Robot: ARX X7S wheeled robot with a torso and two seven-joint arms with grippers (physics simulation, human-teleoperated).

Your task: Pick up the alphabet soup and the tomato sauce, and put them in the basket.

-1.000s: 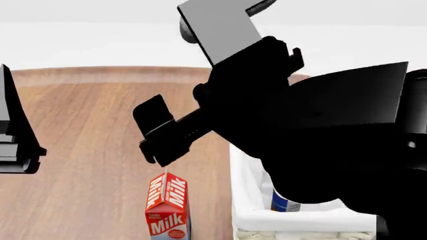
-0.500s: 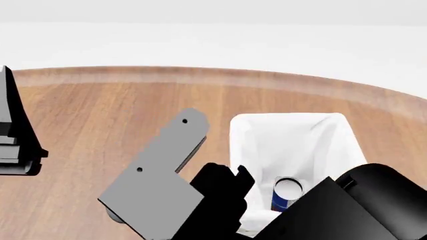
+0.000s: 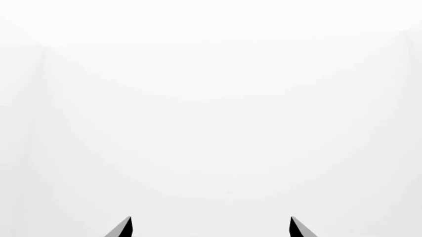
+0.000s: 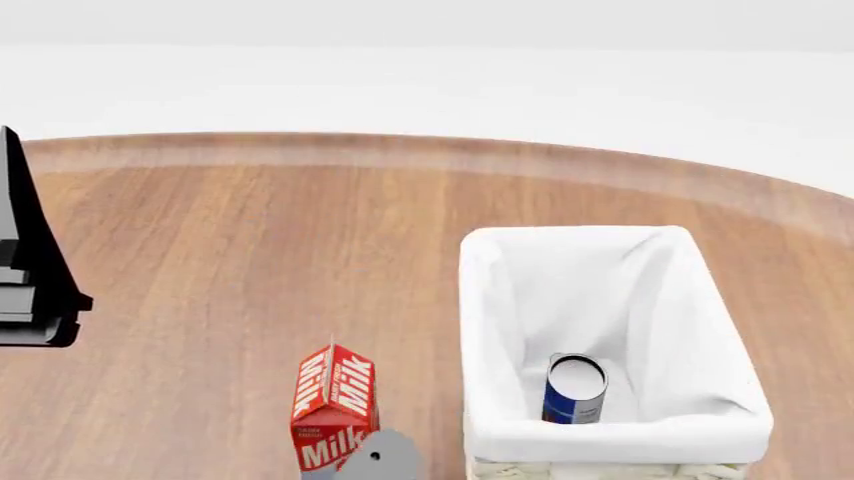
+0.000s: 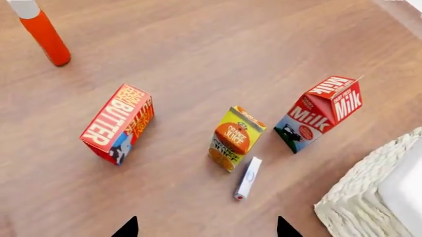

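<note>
Your alphabet soup (image 4: pixel 575 391) stands upright inside the basket (image 4: pixel 617 440), near its front wall and slightly left of the middle, its silver top facing up and the blue label showing against the white cloth liner (image 4: pixel 534 290). The basket sits on the wooden table (image 4: pixel 214 260) at the right of the head view, with the milk carton (image 4: pixel 334 405) upright just to its left, apart from it.

You cannot find the tomato sauce in any of the views.

Your left gripper (image 3: pixel 209 228) points at a blank white background; only its two dark fingertips (image 3: pixel 122 228) show, set well apart with nothing between them, so its jaws stand wide and empty. In the head view a black part of the left arm (image 4: pixel 30 270) hangs at the far left edge.

Your right gripper (image 5: pixel 205 229) looks down over the table, its two tips likewise spread apart and holding nothing. Below it lie a butter box (image 5: pixel 118 122) on its side, an orange juice carton (image 5: pixel 234 138), a small white packet (image 5: pixel 248 177) just beside that carton, and the milk carton (image 5: pixel 319 112) next to the woven wall of the basket (image 5: pixel 359 197). An orange ketchup bottle (image 5: pixel 43 30) stands well away from the rest.
</note>
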